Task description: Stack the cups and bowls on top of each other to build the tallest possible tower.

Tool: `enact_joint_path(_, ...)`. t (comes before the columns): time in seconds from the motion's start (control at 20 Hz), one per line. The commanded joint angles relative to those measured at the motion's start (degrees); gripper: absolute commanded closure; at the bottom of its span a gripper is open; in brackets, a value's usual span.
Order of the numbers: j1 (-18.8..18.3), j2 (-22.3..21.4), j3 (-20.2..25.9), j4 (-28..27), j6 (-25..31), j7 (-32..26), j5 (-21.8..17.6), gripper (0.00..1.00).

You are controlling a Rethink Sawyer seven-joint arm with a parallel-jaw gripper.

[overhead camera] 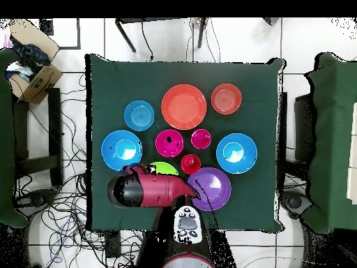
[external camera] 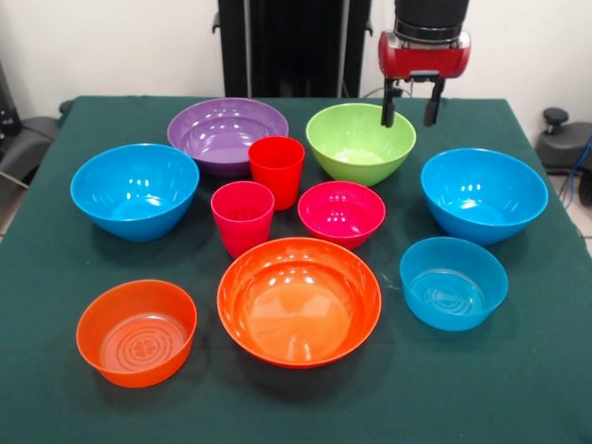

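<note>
My gripper (external camera: 410, 115) hangs open and empty over the right rim of the lime green bowl (external camera: 356, 143), which the arm (overhead camera: 150, 190) mostly hides in the overhead view. All pieces stand apart and upright on the table. The purple bowl (external camera: 227, 134) is at the back. The red-orange cup (external camera: 277, 169) and pink cup (external camera: 242, 215) stand in the middle, next to the small magenta bowl (external camera: 341, 211). Large blue bowls stand at the left (external camera: 134, 190) and right (external camera: 483, 192). The large orange bowl (external camera: 299, 298), small orange bowl (external camera: 137, 330) and light blue bowl (external camera: 453, 280) are in front.
The table (external camera: 55, 398) has a dark green cloth. The robot pedestal (external camera: 294, 46) stands behind it. In the overhead view, a cardboard box (overhead camera: 31, 70) and cables (overhead camera: 70, 209) lie on the floor, and another green table (overhead camera: 335, 139) stands to the side.
</note>
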Motion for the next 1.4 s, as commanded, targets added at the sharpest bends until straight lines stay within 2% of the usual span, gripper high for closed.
enact_joint_path(0.05, 0.6, 4.6, 2.9, -3.8, -2.6, 11.2, 2.6, 0.00)
enact_joint_path(0.45, -0.5, 5.1, 3.0, -4.6, -2.7, 10.2, 2.1, 0.00)
enact_joint_path(0.7, -0.6, 4.3, 1.9, -6.1, 2.8, 9.5, 2.9, 0.00)
enact_joint_path(0.85, -1.2, 5.3, 1.6, -7.5, 3.3, 9.1, 3.0, 0.00)
enact_joint_path(1.2, -2.3, 10.1, 0.6, -15.4, 5.9, 8.9, 4.6, 0.00)
enact_joint_path(1.4, -0.4, 13.8, -0.4, -21.2, 6.8, 10.2, 6.9, 0.00)
